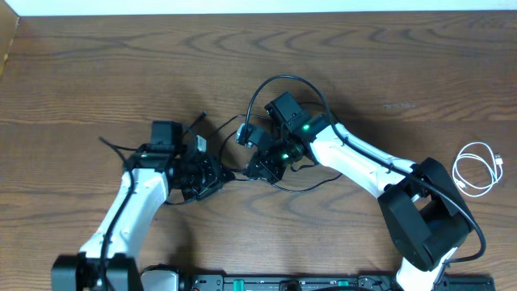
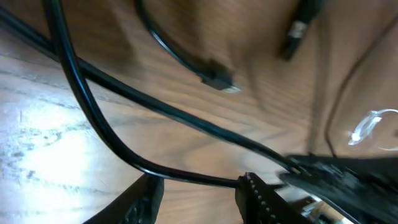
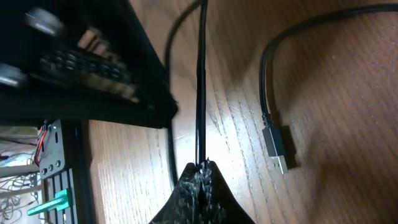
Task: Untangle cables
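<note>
Several black cables [image 1: 282, 78] lie tangled at the table's middle, one looping up behind the right arm. The short white cable [image 1: 477, 168] lies coiled apart at the far right. My left gripper [image 1: 215, 176] is open; in the left wrist view a black cable [image 2: 112, 140] runs across its fingertips [image 2: 199, 190], and a small plug [image 2: 219, 78] lies beyond. My right gripper [image 1: 255, 167] is shut on a black cable [image 3: 201, 93] that runs straight out from its tips [image 3: 202, 167]. A USB plug [image 3: 276, 147] lies to its right on the wood.
The two grippers sit close together, almost touching, at the tangle. The left arm's black body [image 3: 74, 62] fills the upper left of the right wrist view. The robot base rail [image 1: 307, 283] runs along the front edge.
</note>
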Controlling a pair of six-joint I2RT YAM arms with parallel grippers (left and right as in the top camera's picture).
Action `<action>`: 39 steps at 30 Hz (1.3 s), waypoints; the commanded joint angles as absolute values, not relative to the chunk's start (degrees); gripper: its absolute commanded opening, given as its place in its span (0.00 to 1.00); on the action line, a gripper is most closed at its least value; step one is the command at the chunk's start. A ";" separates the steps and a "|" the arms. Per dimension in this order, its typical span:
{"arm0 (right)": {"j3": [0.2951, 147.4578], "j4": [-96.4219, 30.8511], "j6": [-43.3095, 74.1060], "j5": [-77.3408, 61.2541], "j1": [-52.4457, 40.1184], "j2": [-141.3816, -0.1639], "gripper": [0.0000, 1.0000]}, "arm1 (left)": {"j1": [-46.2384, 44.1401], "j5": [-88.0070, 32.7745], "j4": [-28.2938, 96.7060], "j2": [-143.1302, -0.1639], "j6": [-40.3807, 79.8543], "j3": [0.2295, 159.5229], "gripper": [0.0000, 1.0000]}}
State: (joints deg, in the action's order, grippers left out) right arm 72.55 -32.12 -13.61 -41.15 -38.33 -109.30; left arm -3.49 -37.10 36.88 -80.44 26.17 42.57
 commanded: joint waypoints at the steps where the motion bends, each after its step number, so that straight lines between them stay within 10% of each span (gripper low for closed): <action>1: 73.28 -32.10 -13.10 -41.98 -38.46 -108.33 0.01 | -4.82 -34.20 36.49 -83.42 27.33 42.22 0.44; 12: 73.28 -31.64 -11.46 -42.65 -38.46 -108.68 0.01 | -4.95 -17.82 40.16 -86.48 26.72 42.22 0.33; 39: 72.99 -24.27 -4.27 -62.74 -37.95 -115.42 0.01 | -4.95 -25.89 29.58 -86.48 21.30 42.22 0.39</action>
